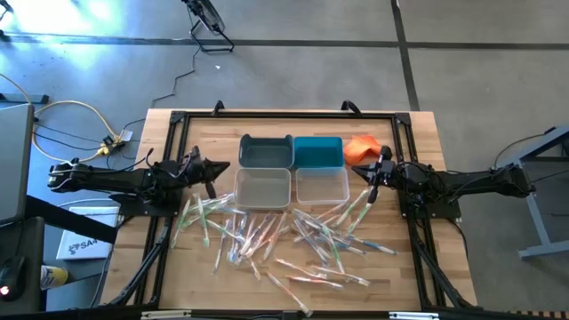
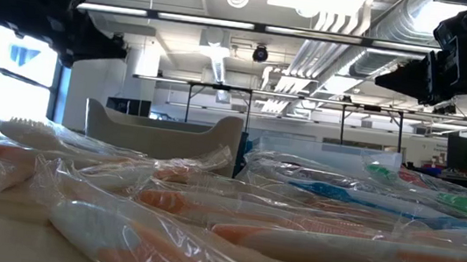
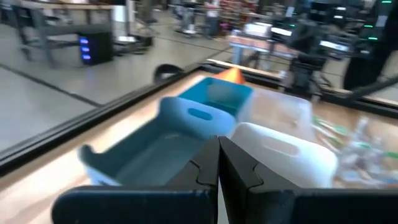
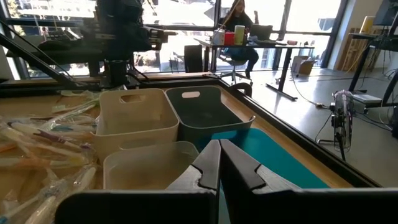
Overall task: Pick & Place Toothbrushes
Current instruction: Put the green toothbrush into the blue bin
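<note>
Many toothbrushes [image 1: 284,238] in clear wrappers lie in a loose heap on the wooden table, in front of four small bins; the low view shows them close up [image 2: 294,217], with orange, blue and green handles. My left gripper [image 1: 220,167] hovers just left of the bins, shut and empty; its wrist view shows the fingers closed [image 3: 217,163] over the grey-blue bin [image 3: 140,155]. My right gripper [image 1: 363,172] hovers just right of the bins, shut and empty [image 4: 219,163]. Some toothbrushes [image 4: 37,146] show at the edge of the right wrist view.
The four bins sit in a block: grey-blue [image 1: 266,151], teal [image 1: 317,151], whitish [image 1: 263,188] and clear [image 1: 321,185]. An orange cloth [image 1: 360,147] lies right of the teal bin, beside my right gripper. Black frame rails [image 1: 169,213] run along the table's sides.
</note>
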